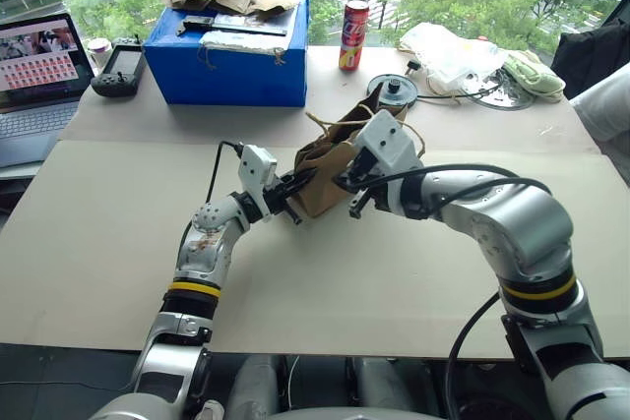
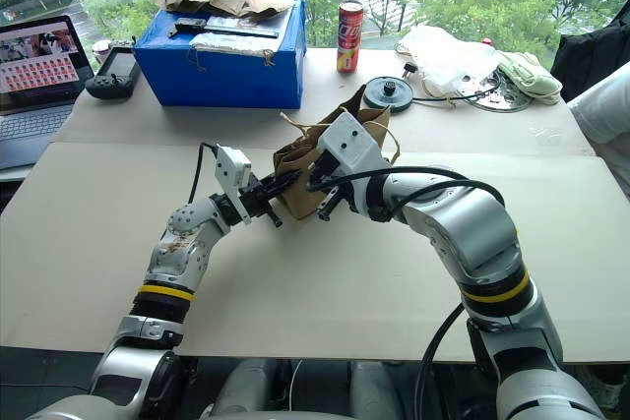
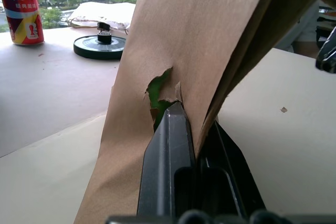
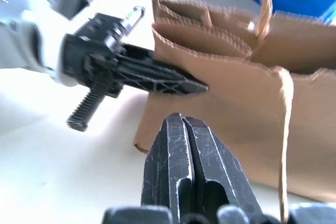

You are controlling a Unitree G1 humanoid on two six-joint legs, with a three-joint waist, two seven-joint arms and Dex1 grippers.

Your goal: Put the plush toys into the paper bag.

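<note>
The brown paper bag (image 1: pixel 330 166) stands mid-table, leaning, its mouth crumpled and its twine handles (image 4: pixel 286 129) loose. My left gripper (image 3: pixel 194 124) is shut on the bag's side wall near the rim, one finger (image 3: pixel 168 145) outside the paper. Through a tear in that wall I see a bright green plush toy (image 3: pixel 156 95) inside the bag. The red one is hidden. My right gripper (image 4: pixel 181 124) is shut on nothing, hanging just in front of the bag's near side and close to the left gripper (image 4: pixel 178 83).
A blue box (image 1: pixel 231 56) with crumpled paper on top stands behind the bag, a red can (image 1: pixel 353 34) and a black round disc (image 1: pixel 392 89) beside it. A laptop (image 1: pixel 34 76) and a controller (image 1: pixel 120 71) lie far left, plastic and cloth (image 1: pixel 463 51) far right.
</note>
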